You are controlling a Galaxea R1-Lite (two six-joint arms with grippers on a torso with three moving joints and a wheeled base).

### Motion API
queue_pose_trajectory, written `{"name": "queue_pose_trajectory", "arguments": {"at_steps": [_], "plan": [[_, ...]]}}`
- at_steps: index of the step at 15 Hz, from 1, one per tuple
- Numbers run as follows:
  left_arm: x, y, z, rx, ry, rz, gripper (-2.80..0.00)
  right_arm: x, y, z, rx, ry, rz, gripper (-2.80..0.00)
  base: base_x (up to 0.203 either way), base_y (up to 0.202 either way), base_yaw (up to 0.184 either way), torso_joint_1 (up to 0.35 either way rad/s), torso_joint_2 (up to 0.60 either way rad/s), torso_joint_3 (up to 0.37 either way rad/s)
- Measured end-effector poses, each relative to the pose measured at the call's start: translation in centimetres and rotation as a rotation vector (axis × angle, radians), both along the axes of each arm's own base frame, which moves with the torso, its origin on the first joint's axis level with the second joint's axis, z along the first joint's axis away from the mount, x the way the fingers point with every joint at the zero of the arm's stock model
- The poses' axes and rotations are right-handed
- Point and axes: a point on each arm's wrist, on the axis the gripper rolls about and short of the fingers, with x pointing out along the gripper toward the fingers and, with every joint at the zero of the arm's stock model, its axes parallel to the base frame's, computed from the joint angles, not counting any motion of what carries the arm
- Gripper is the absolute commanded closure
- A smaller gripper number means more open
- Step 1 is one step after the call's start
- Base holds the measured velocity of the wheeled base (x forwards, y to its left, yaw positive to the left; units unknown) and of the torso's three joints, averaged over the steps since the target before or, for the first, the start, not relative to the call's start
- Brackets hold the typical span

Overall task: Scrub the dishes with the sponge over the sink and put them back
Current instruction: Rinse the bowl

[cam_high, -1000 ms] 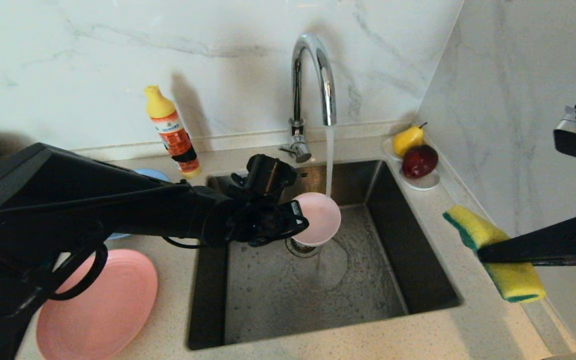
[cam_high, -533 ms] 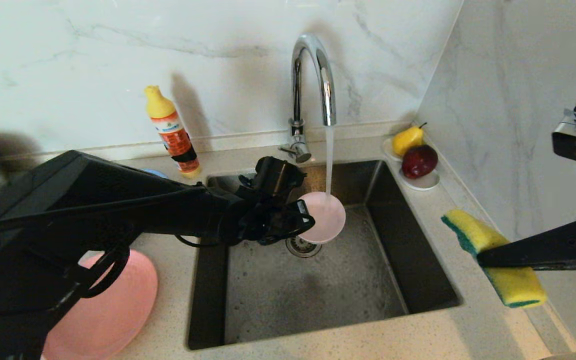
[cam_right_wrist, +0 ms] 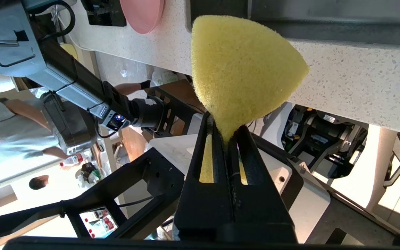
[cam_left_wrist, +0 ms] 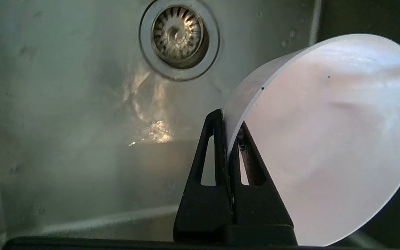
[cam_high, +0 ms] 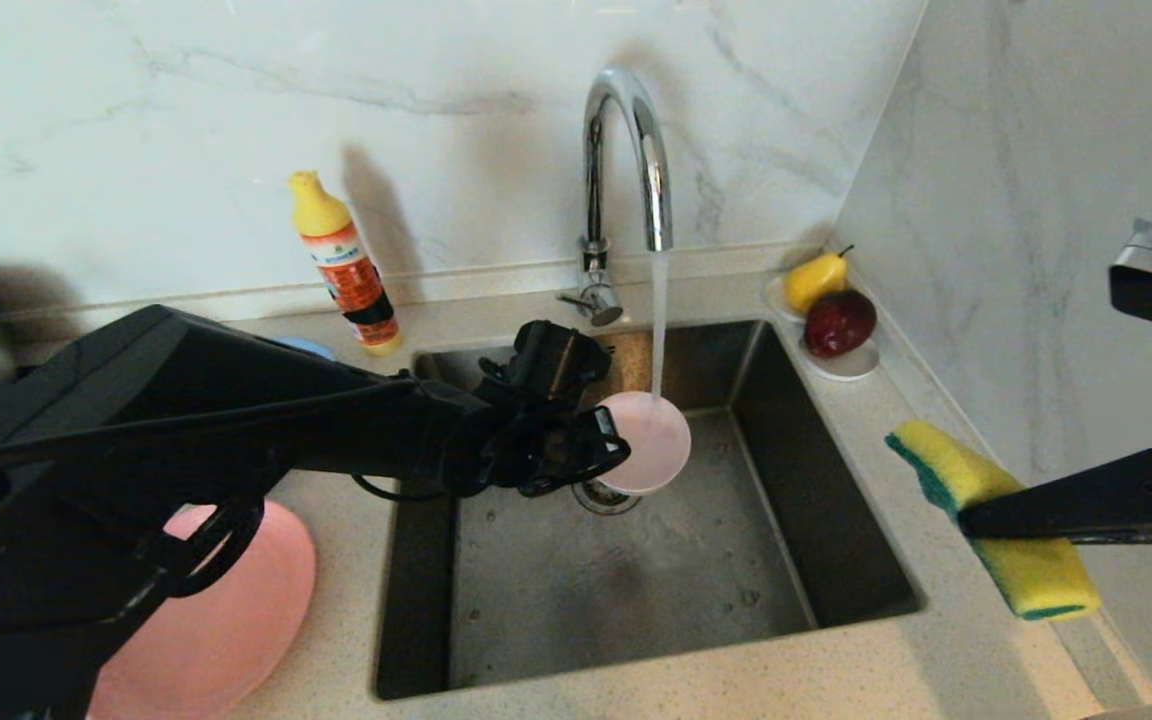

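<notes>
Over the sink (cam_high: 836, 500), my left gripper (cam_high: 608, 445) is shut on the rim of the small pale pink bowl (cam_high: 648, 440). The bowl is tilted under the tap's running stream. In the left wrist view both fingers pinch the bowl (cam_left_wrist: 325, 139) wall at the left gripper (cam_left_wrist: 229, 128). At the right, my right gripper (cam_high: 976, 520) is shut on the middle of the yellow sponge (cam_high: 1036, 575), above the counter beside the sink. The sponge (cam_right_wrist: 241, 66) bulges out beyond the right gripper (cam_right_wrist: 226, 130). The salmon-pink plate (cam_high: 226, 620) lies on the counter at the left, partly under my arm.
The chrome tap (cam_high: 626, 150) stands behind the sink, running. A dish-soap bottle (cam_high: 346, 265) stands at the back left. A white saucer with a pear and an apple (cam_high: 836, 315) sits in the back right corner. The drain strainer (cam_left_wrist: 178, 33) lies below the bowl. Marble walls close the back and right.
My left arm has sunk lower in view and the bowl has shifted slightly to the right under the stream. The right arm and sponge have barely moved.
</notes>
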Motion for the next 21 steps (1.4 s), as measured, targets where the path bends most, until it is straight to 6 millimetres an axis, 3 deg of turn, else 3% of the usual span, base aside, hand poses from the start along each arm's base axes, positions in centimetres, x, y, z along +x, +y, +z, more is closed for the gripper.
{"name": "queue_pose_trajectory", "arguments": {"at_steps": [5,9,14,21], "plan": [[-1.7,1.6,1.4,0.071,-0.030,0.013,0.00,0.4,0.2,-0.8,0.008,0.005,0.008,0.00,0.000,0.000,0.000,0.000,0.00,0.000],[-3.6,5.2,3.8,0.263,-0.121,0.101,0.00,0.6,0.2,-1.1,0.010,0.004,0.008,0.00,0.000,0.000,0.000,0.000,0.00,0.000],[-5.3,9.4,5.4,0.480,-0.166,0.229,0.00,1.0,0.6,-0.9,0.011,0.002,0.014,0.00,0.000,0.000,0.000,0.000,0.00,0.000],[-5.3,11.1,6.9,0.637,-0.241,0.298,0.00,2.6,1.4,-2.0,-0.005,0.035,0.010,0.00,0.000,0.000,0.000,0.000,0.00,0.000]]}}
